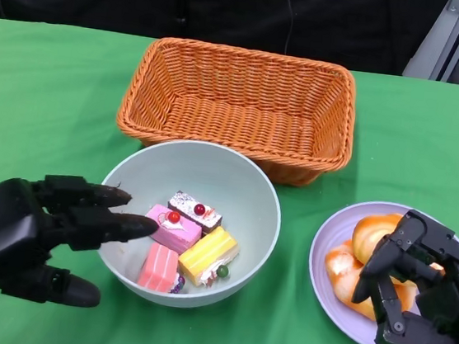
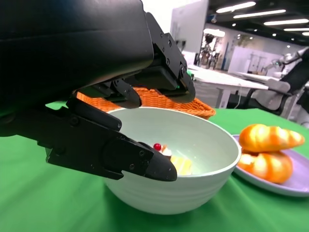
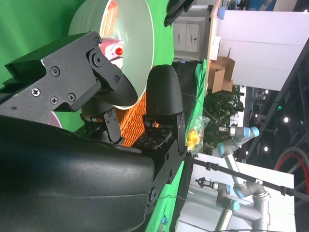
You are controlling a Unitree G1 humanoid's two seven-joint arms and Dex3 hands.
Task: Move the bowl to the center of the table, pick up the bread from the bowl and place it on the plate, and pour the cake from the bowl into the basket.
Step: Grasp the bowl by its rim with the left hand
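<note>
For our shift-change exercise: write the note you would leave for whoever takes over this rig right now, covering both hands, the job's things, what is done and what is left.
Left hand: holds nothing, fingers spread at the near-left rim of the bowl, some reaching over it.
Right hand: over the plate, fingers curled above the bread; it holds nothing.
Bowl stands mid-table in front of the basket and holds the cake pieces.
Done: bowl centred, two bread pieces on the plate.
Left: grasp the bowl and pour the cake into the basket, which has nothing in it yet.
</note>
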